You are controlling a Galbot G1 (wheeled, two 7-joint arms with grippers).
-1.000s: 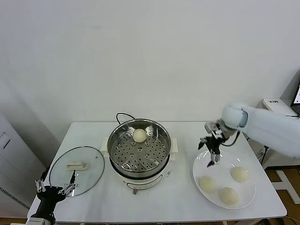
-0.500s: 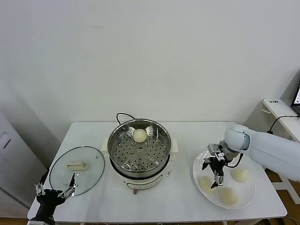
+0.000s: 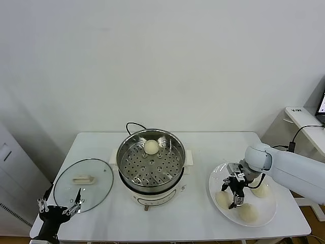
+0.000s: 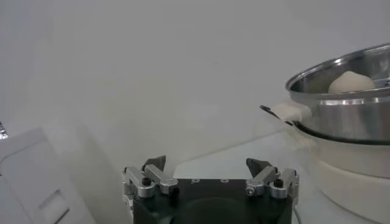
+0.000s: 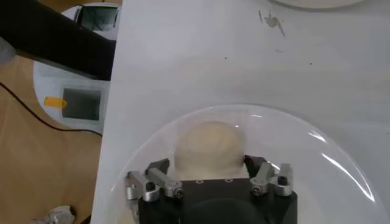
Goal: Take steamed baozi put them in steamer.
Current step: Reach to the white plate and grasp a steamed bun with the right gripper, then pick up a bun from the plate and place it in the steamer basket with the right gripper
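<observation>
Baozi distribution, head view: one bun [image 3: 151, 147] lies in the steamer [image 3: 150, 161]; three lie on the white plate [image 3: 242, 194]. Right gripper [image 3: 234, 193] is lowered over the plate's left bun [image 3: 223, 199]. Left gripper [image 3: 57, 209] idles wide by the glass lid [image 3: 83, 184].

Right wrist view: fingers [image 5: 153, 178] flank that bun [image 5: 210, 147]; a firm grip cannot be confirmed.

Left wrist view: left gripper [image 4: 210, 176] spread wide, steamer [image 4: 347, 103] beyond.
</observation>
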